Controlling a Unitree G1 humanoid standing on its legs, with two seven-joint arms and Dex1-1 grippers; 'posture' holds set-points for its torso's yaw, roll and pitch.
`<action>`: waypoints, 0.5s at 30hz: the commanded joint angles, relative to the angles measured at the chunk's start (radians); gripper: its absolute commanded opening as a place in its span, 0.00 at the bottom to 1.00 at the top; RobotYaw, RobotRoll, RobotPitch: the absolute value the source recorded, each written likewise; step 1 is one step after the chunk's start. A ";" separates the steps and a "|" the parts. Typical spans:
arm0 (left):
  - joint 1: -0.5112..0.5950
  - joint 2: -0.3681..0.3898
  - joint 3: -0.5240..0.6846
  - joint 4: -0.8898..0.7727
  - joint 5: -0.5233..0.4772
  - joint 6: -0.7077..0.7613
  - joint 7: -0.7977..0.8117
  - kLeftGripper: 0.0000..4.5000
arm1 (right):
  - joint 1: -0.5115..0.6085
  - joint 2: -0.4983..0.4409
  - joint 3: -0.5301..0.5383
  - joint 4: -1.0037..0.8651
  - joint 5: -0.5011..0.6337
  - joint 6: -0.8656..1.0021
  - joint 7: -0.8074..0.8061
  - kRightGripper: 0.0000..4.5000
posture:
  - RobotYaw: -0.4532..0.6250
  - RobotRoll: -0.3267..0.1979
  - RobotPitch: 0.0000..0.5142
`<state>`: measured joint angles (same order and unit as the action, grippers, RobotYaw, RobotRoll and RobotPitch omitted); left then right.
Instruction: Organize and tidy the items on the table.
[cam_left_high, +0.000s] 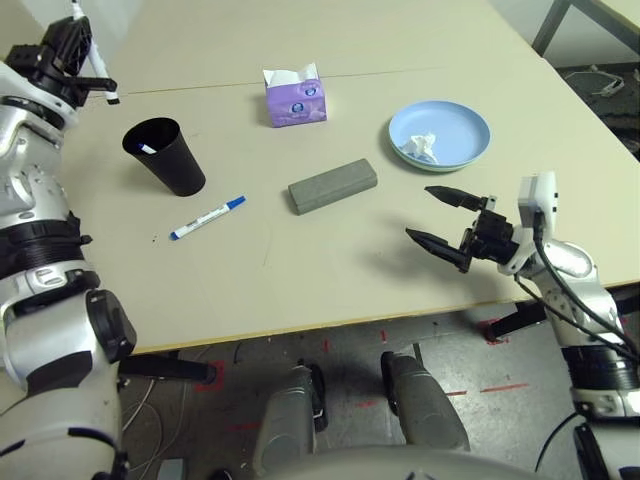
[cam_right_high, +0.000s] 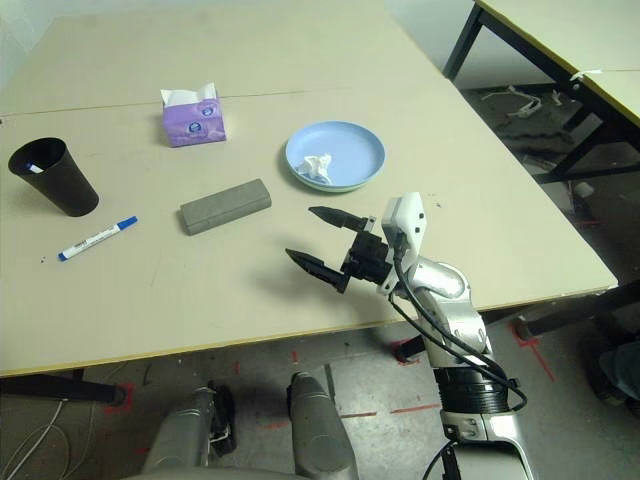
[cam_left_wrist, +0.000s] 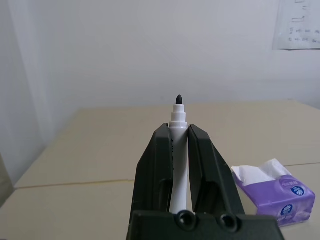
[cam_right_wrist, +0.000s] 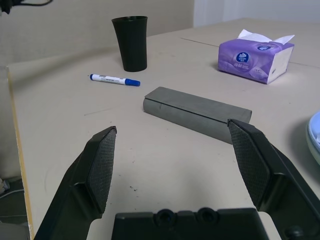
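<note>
My left gripper (cam_left_high: 100, 88) is raised over the table's far left, shut on a white pen (cam_left_wrist: 178, 150) whose black tip (cam_left_wrist: 178, 98) pokes out beyond the fingers. Below it stands the black cup (cam_left_high: 165, 155), with a small white thing showing inside its rim. A second white pen (cam_left_high: 207, 217) with a blue cap lies beside the cup. The grey glasses case (cam_left_high: 333, 185) lies mid-table. A blue plate (cam_left_high: 455, 118) holds the crumpled tissue (cam_left_high: 422, 147). My right gripper (cam_left_high: 418, 212) hovers open, right of the case and near the front edge, holding nothing.
A purple tissue box (cam_left_high: 295, 97) stands behind the case. The pale table (cam_left_high: 300, 270) has free room along its front, between the blue-capped pen and my right gripper. Another table's dark legs (cam_right_high: 470, 40) stand at the far right.
</note>
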<state>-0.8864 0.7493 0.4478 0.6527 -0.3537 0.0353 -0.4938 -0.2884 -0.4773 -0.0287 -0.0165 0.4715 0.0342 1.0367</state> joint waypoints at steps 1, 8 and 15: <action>0.024 -0.027 0.001 0.027 -0.005 -0.038 -0.008 0.07 | 0.016 -0.008 0.003 -0.027 -0.002 0.014 -0.002 1.00 | 0.28 0.62 0.37; 0.047 -0.071 0.009 0.013 -0.023 -0.049 -0.004 0.07 | 0.014 -0.004 0.011 -0.032 -0.007 0.018 -0.003 1.00 | 0.28 0.62 0.37; 0.085 -0.083 0.005 -0.012 -0.027 -0.043 0.007 0.07 | 0.015 -0.006 0.007 -0.039 -0.007 0.021 -0.009 1.00 | 0.28 0.62 0.38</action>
<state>-0.8174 0.6671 0.4496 0.6610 -0.3813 -0.0081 -0.4913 -0.2874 -0.4786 -0.0268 -0.0348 0.4695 0.0479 1.0293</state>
